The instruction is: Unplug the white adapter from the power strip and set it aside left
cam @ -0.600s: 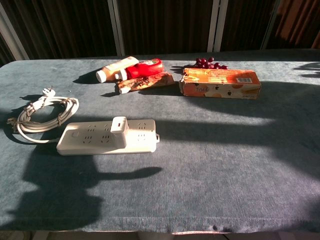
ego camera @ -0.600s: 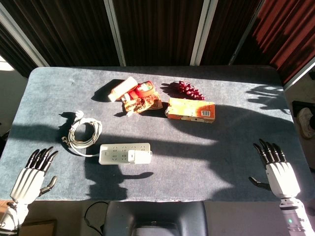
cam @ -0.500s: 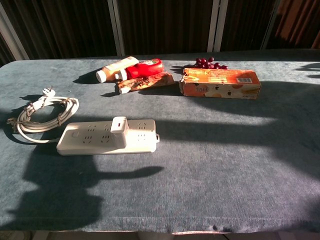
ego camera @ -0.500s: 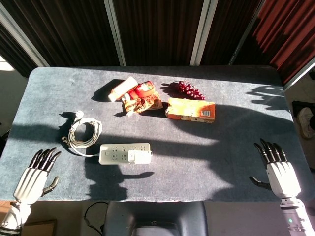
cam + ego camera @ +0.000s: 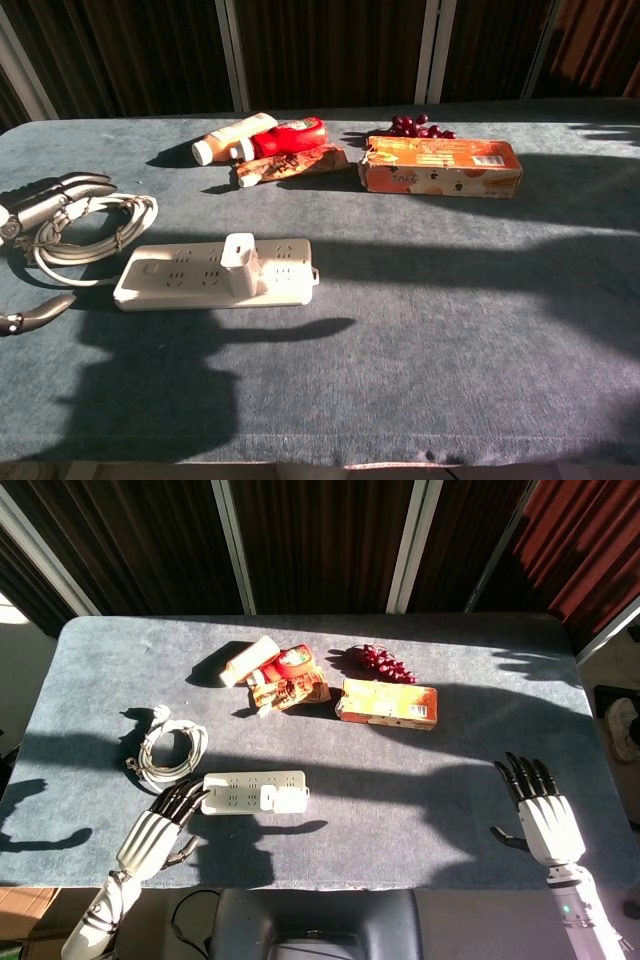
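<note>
The white power strip (image 5: 252,791) (image 5: 212,275) lies flat near the table's front left, with the small white adapter (image 5: 267,797) (image 5: 238,254) plugged into it, standing upright. My left hand (image 5: 155,830) (image 5: 45,205) hovers open just left of the strip's left end, fingers stretched toward it and holding nothing. In the chest view only its fingertips and thumb show at the left edge. My right hand (image 5: 538,808) is open over the table's front right, far from the strip.
The strip's coiled white cable (image 5: 168,748) (image 5: 85,228) lies left of it. Further back sit a bottle (image 5: 232,135), a red bottle (image 5: 285,137), a snack bar (image 5: 290,163), grapes (image 5: 410,126) and an orange carton (image 5: 440,165). Grey cloth covers the table (image 5: 450,330).
My left hand has swung in from the table's front left corner toward the strip's left end. The right hand has shifted slightly left and forward. The adapter stays plugged in.
</note>
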Motion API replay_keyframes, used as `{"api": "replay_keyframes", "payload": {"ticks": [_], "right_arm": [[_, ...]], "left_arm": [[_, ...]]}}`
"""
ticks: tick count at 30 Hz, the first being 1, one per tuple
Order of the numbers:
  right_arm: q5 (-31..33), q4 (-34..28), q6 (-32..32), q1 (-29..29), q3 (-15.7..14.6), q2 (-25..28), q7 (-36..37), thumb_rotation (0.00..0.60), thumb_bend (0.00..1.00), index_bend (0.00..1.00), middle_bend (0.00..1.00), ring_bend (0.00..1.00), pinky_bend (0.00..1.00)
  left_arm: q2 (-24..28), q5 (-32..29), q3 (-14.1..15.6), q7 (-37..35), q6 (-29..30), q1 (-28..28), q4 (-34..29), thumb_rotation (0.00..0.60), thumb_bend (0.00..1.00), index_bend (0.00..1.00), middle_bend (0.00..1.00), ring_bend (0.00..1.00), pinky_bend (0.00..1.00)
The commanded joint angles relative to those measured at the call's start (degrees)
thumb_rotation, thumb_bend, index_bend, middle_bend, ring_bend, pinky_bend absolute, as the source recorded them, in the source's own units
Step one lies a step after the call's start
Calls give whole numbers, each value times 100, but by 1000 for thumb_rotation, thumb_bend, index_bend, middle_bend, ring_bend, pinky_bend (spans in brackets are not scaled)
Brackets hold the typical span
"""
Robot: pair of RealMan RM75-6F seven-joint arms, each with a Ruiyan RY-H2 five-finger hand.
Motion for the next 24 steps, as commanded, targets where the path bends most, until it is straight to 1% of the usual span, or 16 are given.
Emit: {"api": "replay_keyframes", "payload": {"ticks": [1, 2, 5, 9, 17, 24], "right_arm": [[298, -52, -204, 44, 68, -6, -146, 600, 153, 0, 0, 0, 0], [397, -112, -237, 47, 103, 40, -179, 600, 152, 0, 0, 0, 0], [527, -186, -221, 29, 154, 109, -196, 600, 151, 0, 0, 0, 0], [577, -223, -185, 7, 162, 156, -172, 600, 151, 0, 0, 0, 0], [750, -278, -261, 17, 188, 233, -133, 600, 151, 0, 0, 0, 0], [716, -378, -270, 0, 125, 347, -13, 600, 151, 0, 0, 0, 0]], "left_arm": [[-684, -384, -415, 808, -934, -606, -55, 600, 357, 0, 0, 0, 127], [-805, -525, -469, 934, -1107, -691, -69, 600, 357, 0, 0, 0, 127], [-957, -768, -557, 1006, -1417, -879, -127, 600, 353, 0, 0, 0, 127], [-1102, -977, -622, 967, -1684, -1089, -149, 600, 355, 0, 0, 0, 127], [-1398, -1139, -667, 1164, -1828, -1374, -15, 600, 356, 0, 0, 0, 127], [-1833, -1303, -680, 1603, -1739, -1481, 587, 600, 355, 0, 0, 0, 127]]}}
